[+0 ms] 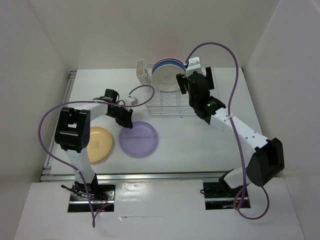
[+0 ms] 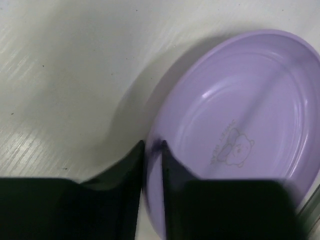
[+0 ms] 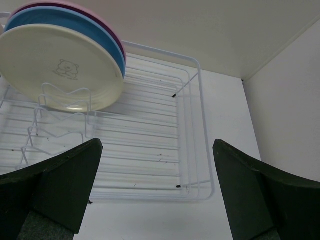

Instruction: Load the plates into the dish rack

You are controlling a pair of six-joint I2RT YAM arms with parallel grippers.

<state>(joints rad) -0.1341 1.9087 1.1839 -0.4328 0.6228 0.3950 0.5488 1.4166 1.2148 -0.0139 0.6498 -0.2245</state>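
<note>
the left gripper is seen lowered onto the near edge of the purple plate, which lies flat on the table. the rim is taken between the two fingers: one finger is set outside the plate on the table side, the other inside over the plate's shallow well, and the narrow gap between them is filled by the rim, so the fingers are read as pinched onto it. the rest of the plate is spread ahead and to the right of the fingers, with a small bear print shown in its middle. in the top view the orange-yellow plate is seen flat on the table behind this gripper, under its arm.

the right gripper is held above the dish rack with its fingers spread wide apart and nothing between them. ahead and to the left of these fingers three plates are stood on edge in the rack: the cream plate nearest, the blue plate behind it, and the pink plate last. bare wire is seen directly below the gripper. a cutlery cup is fixed at the rack's far left end.
</note>
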